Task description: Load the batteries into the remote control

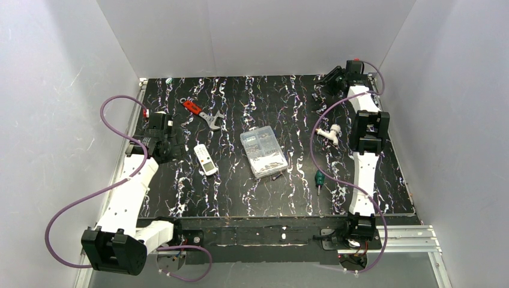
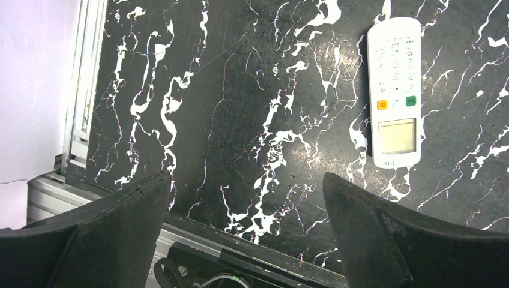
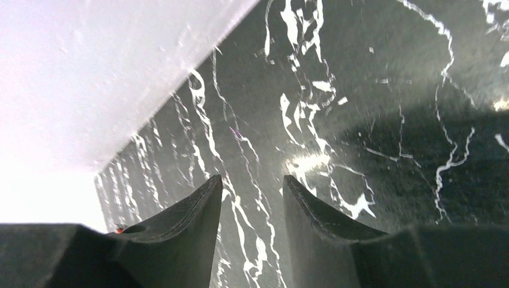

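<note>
We saw the remote (image 1: pixel 206 159) lying face up on the left half of the desk (image 1: pixel 288 198), near the left claw (image 2: pixel 246 180), which stood wide and empty. The right claw (image 3: pixel 252 180) was narrowly parted, holding nothing. The remote looked light, stiff and slippery, a slim smooth plastic bar; we would grip its long sides.

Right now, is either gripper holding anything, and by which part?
Nothing is held. The left gripper is open and empty, apart from the remote; the right gripper is open and empty too.
</note>
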